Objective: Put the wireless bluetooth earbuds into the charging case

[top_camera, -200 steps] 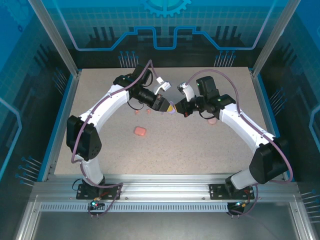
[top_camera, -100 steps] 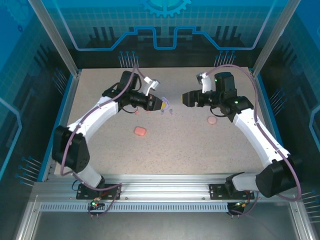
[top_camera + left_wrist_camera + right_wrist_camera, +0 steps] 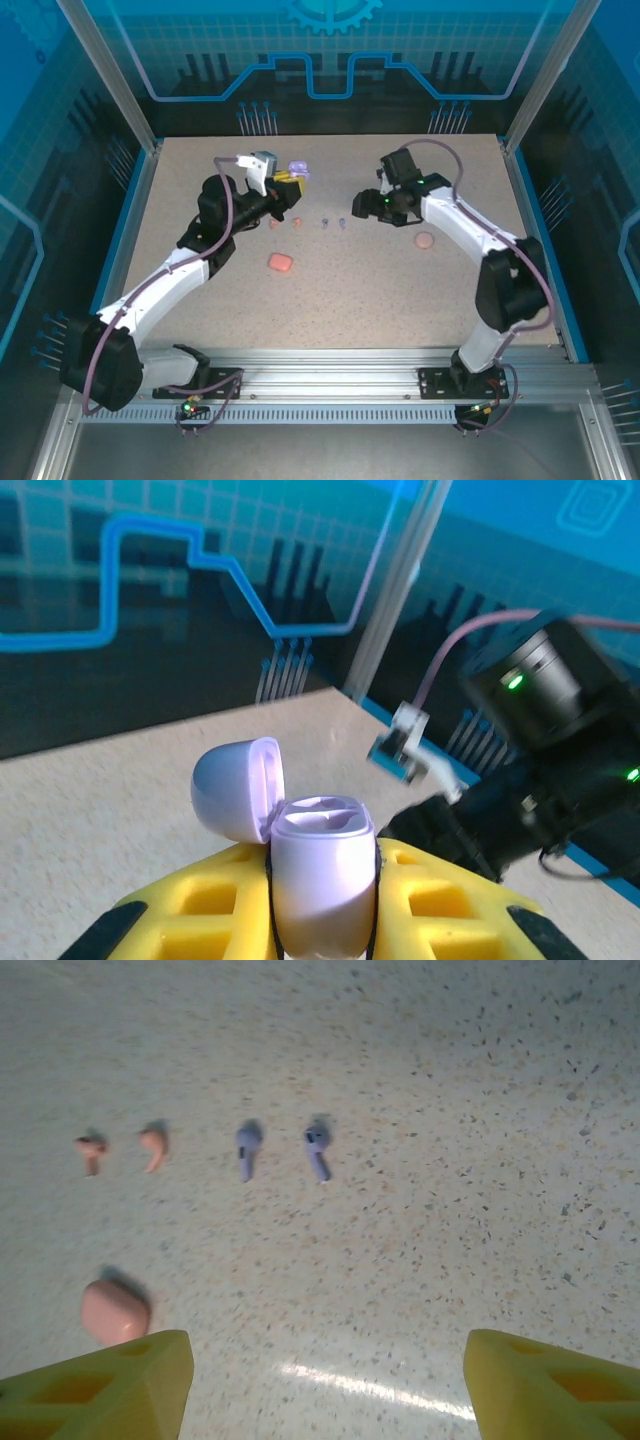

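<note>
The left gripper was raised off the table and clamped on a purple case, whose rounded body stood upright between the yellow fingers. The case's lid was hinged back and open, showing two hollow seats with nothing in them.

Below this gripper and a little towards its arm's base, a pink case lay closed on the table. Between the two grippers, four earbuds lay in a row, each apart from the next. The two orange earbuds were nearer the left gripper. The two purple earbuds were nearer the right gripper, with their stems pointing towards the table edge by the arms' bases.

The right gripper hung low over the table with its jaws spread wide and nothing between them. In its wrist view the whole row lay ahead of its fingertips, and the pink case sat just ahead of the finger on the left of that view.

Behind the right gripper, beside its forearm, a second pink case rested on the table.
</note>
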